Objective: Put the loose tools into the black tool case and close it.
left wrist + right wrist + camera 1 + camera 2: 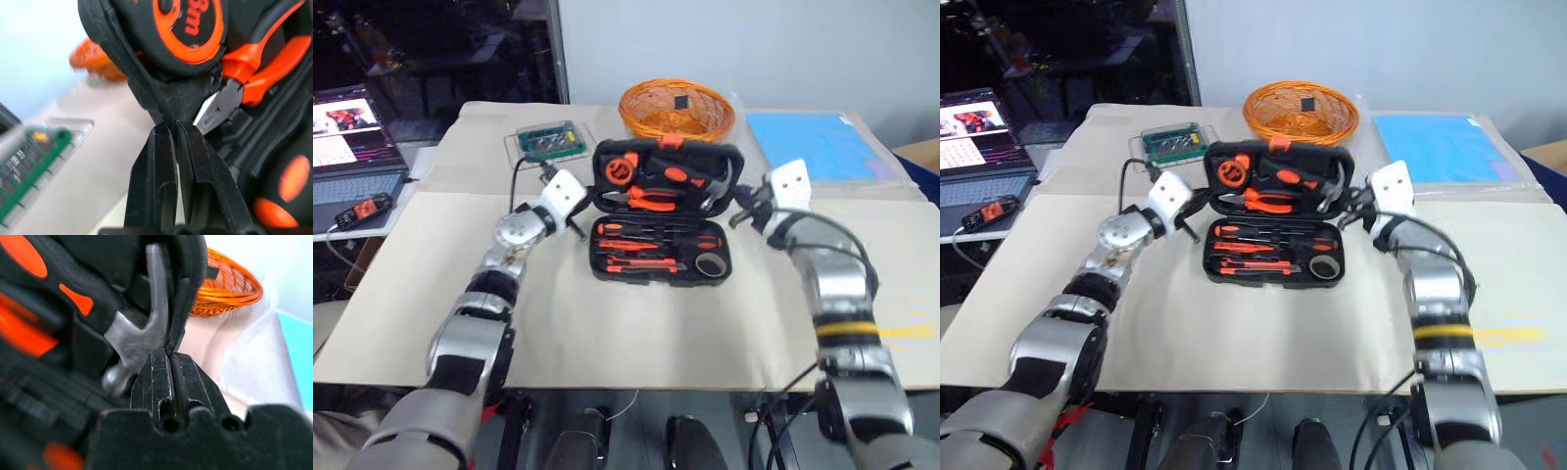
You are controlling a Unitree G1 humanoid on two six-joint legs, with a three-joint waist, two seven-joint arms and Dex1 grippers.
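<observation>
Seen on and beside the table, left to right: one laptop [357, 147], one clear box [548, 142] of green contents, one black tool case [663, 217] lying open between two claws, one orange basket [676, 110], one blue sheet [822, 145]. Clenched on the raised lid's left edge, the left gripper [177, 128]; clenched on its right edge beside the hammer [142, 328], the right gripper [171, 357]. Counted with difficulty among the slim loose tools [641, 253] slotted in the case's base: five or six.
</observation>
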